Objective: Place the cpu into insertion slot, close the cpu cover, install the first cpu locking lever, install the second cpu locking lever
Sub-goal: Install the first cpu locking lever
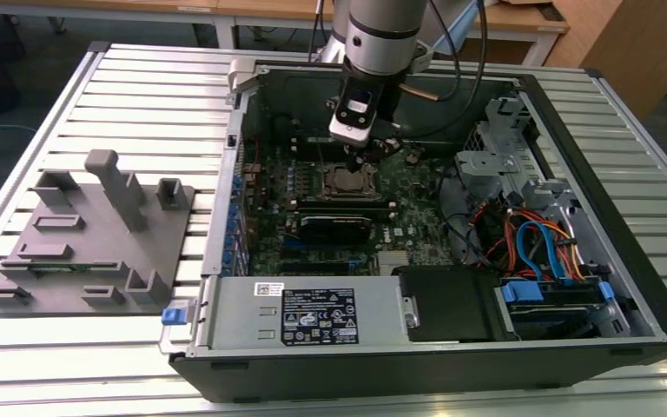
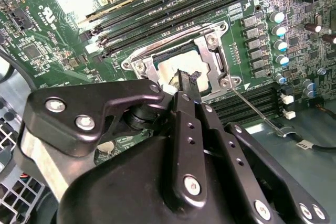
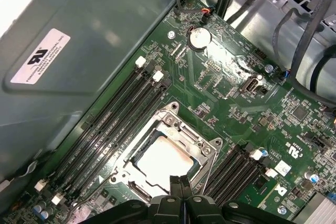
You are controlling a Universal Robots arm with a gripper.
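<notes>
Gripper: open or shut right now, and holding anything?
Gripper: shut, nothing visibly held, tip just above the cpu cover.

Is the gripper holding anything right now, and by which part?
Nothing held: the gripper is shut empty, tips at the cpu cover; the cpu lies under that cover.

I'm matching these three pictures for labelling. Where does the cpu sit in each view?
Exterior view: the cpu is a pale square on the green board inside the case, beside the hand.
Second wrist view: a pale patch inside the silver cpu cover, just past the hand.
First wrist view: a pale square framed by the cover.
Shared landmark: the hand, its tip next to the cpu.
</notes>
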